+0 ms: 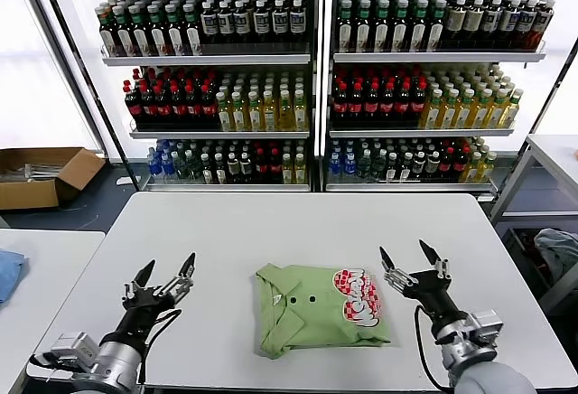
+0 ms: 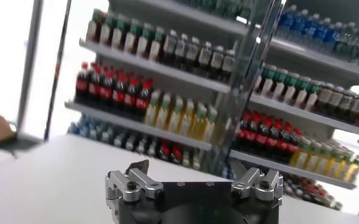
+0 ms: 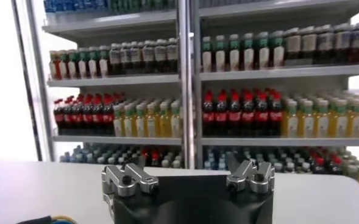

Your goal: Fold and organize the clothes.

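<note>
Clearly the folding looks finished: on the white worktop (image 1: 271, 222) I see the green polo shirt (image 1: 321, 308) lying as a compact folded packet near the front edge, collar and checkered graphic facing up. My left gripper (image 1: 166, 276) hovers well to the left of the shirt, fingers spread and empty. My right gripper (image 1: 411, 263) hovers just right of the shirt, fingers likewise spread, holding nothing. I judge only organizing is left; the next move calls for drawing both empty arms back from the packet without undoing its folds.
</note>
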